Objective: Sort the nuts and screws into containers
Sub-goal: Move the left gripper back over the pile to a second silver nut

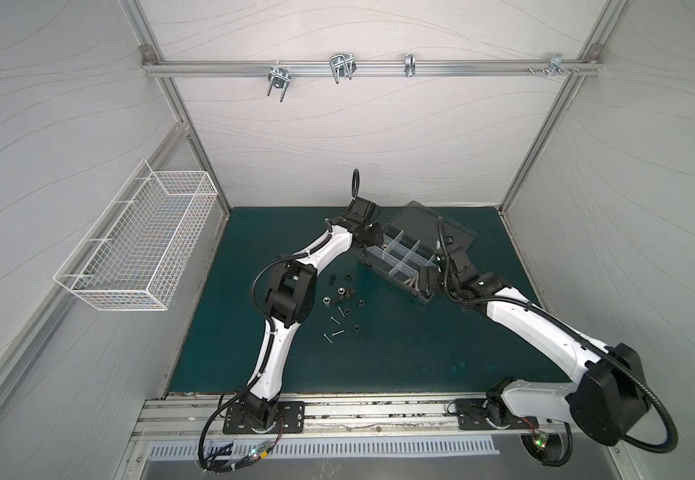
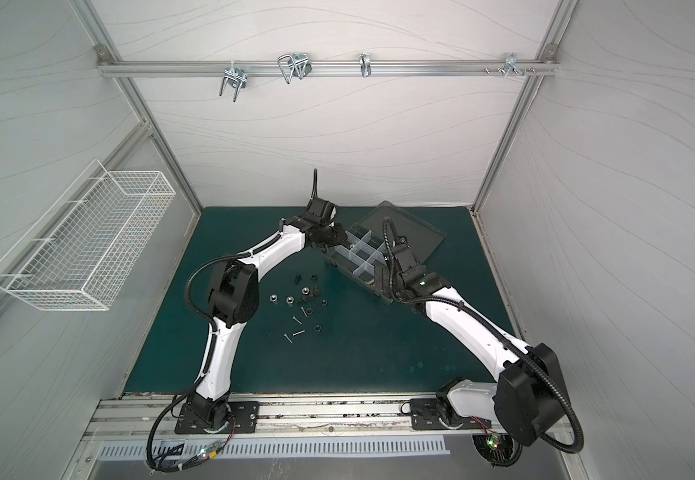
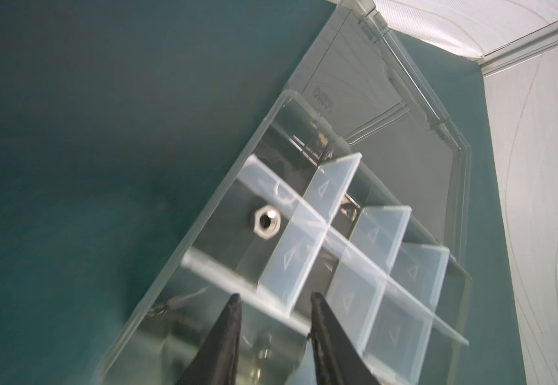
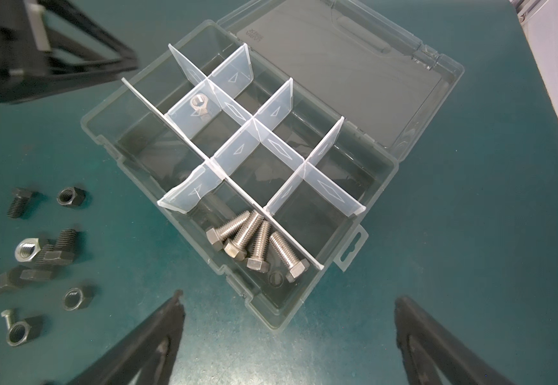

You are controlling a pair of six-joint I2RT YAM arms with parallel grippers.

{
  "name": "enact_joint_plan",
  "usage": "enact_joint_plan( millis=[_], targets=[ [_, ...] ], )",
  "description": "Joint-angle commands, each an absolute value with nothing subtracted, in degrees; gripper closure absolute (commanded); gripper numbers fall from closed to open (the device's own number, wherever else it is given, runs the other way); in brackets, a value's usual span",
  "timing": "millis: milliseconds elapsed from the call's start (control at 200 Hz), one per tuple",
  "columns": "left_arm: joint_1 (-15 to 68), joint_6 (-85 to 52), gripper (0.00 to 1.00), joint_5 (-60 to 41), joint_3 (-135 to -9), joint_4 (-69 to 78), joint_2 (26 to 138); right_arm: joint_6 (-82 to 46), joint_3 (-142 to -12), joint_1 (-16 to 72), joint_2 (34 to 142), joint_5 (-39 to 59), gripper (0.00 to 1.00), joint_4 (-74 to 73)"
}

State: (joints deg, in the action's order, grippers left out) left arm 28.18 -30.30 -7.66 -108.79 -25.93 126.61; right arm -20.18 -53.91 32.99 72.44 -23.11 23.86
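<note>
Left gripper (image 3: 276,296) over the organizer box (image 4: 137,140), jaws slightly apart, silver nut (image 3: 265,222) sorted below; right gripper (image 4: 289,297) beside it, wide apart, idle.

left gripper (image 3: 275,296), fingers parted and empty, above a clear organizer box (image 3: 183,246); one silver hex nut (image 3: 266,222) lies in a compartment along its outer wall; lid (image 3: 404,140) open flat.

Soft, even white light fills both top views for you: the walls (image 1: 379,145) read bright, and the dark green counter (image 1: 400,357) carries only faint shadows under the arms (image 1: 279,345). The frame rails (image 1: 358,68) run straight toward the edges. Your left wrist view is smeared by blur, and the organizer box (image 3: 287,260) throws glare and reflections. Your right wrist view is crisp on the silver bolts (image 4: 254,246) and softer at the right hand (image 4: 289,296).
</note>
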Motion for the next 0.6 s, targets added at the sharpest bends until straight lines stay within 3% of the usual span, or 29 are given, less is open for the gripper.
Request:
enact_joint_plan(
  millis=[0, 290, 595],
  targets=[
    [28.18, -30.11, 0.63, -2.15, -102.18, -22.95, 117.06, -20.95, -53.12, 32.77, 71.28, -23.19, 0.01, 22.51],
    [26.84, -32.31, 0.51, 7.64, -77.93, -22.98, 99.43, -20.2, -52.98, 32.66, 71.45, -23.25, 0.01, 21.67],
    [21.72, -32.37, 0.39, 12.27, -68.13, -31.86, 94.07, -20.5, -52.29, 32.7, 71.19, -22.81, 0.01, 20.63]
  ],
)
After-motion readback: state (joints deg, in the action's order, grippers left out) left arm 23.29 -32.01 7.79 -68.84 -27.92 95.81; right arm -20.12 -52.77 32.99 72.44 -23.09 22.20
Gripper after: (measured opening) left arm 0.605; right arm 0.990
